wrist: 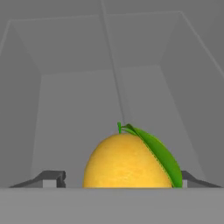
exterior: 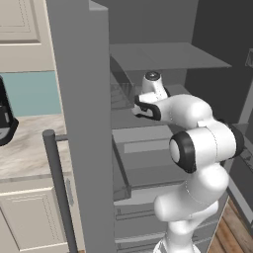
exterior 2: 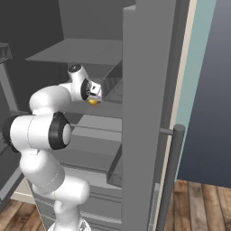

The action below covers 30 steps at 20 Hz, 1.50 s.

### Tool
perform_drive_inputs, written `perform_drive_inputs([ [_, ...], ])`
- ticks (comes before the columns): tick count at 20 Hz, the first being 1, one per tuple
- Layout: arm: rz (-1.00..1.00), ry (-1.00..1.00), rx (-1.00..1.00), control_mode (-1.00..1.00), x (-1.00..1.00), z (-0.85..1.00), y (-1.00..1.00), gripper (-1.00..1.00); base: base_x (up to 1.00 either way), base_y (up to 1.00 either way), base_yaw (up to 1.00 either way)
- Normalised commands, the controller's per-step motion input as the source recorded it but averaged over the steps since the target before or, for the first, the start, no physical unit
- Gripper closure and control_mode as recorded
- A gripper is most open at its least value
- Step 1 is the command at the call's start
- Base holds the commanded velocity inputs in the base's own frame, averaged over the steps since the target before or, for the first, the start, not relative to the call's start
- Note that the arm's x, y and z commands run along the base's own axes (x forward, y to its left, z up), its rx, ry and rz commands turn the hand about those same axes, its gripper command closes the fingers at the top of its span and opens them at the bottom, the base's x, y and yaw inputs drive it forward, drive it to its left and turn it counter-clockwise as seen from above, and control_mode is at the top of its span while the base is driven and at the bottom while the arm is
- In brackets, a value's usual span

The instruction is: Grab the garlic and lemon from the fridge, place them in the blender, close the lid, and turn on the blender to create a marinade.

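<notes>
The fridge [exterior: 84, 99] stands open, its grey door swung towards me, and my arm reaches in over its grey shelves [exterior: 168, 54]. In the hand view the lemon [wrist: 127, 162], yellow-orange with a green leaf, lies on the shelf floor between my fingers. My gripper [wrist: 121, 179] is open around it: the left fingertip [wrist: 54, 178] stands a little apart from the fruit and the right one is at its edge. From the right base view the lemon [exterior 2: 93, 102] shows just under the gripper [exterior 2: 94, 96]. The garlic, the blender and the lid are out of view.
The fridge door [exterior 2: 144, 113] with its long bar handle [exterior 2: 169, 180] stands close on the arm's side. Cream cupboards [exterior: 24, 29] and a stone counter [exterior: 29, 143] lie left of the fridge, where a dark object [exterior: 5, 118] is cut by the picture edge. Wooden floor [exterior 2: 198, 207] lies below.
</notes>
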Motion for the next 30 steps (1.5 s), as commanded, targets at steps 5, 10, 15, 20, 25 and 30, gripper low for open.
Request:
perform_drive_inputs([
  [5, 0.00, -0.02, -0.02, -1.00, 0.00, -0.24, 0.00, 1.00, 0.00, 0.00, 0.00],
  [10, 0.00, -0.01, 0.00, -1.00, -0.32, -0.04, 0.00, 1.00, 0.00, 0.00, 0.00],
  [15, 0.00, -0.14, 0.00, -1.00, -0.80, 0.00, 0.00, 1.00, 0.00, 0.00, 0.00],
  [20, 0.00, -0.28, 0.00, -1.00, -1.00, 0.08, 0.00, 1.00, 0.00, 0.00, 0.00],
  [25, 0.00, -0.22, 0.00, -1.00, -1.00, 0.31, 0.01, 1.00, 0.00, 0.00, 0.00],
  [30, 0.00, -0.01, 0.00, -1.00, -1.00, 0.51, 0.10, 1.00, 0.00, 0.00, 0.00],
])
